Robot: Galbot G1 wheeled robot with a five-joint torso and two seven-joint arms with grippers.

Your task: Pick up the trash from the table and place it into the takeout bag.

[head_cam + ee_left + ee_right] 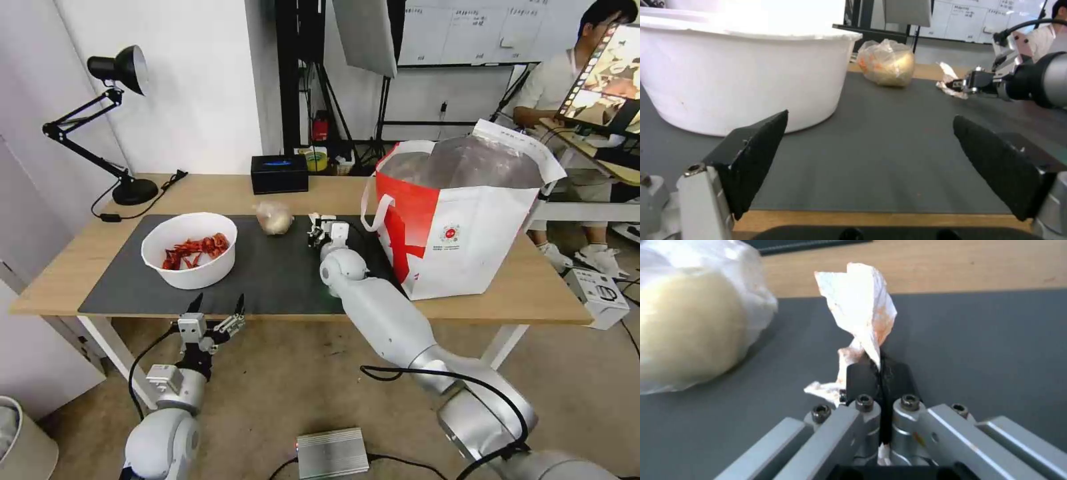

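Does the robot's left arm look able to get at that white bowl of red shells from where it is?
Probably yes. The left gripper hangs open at the table's near edge, just in front of the white bowl, with bare grey mat between them. The right gripper, shut on the tissue, is off to the side.

A black articulated desk lamp (pixel 113 113) stands at the far left corner of the surface, its cable trailing beside the base. A black rectangular tissue box (pixel 279 173) sits at the far edge. On the floor: a ribbed silver box (pixel 331 453), a white device (pixel 597 297), and a pale bin (pixel 20 443).
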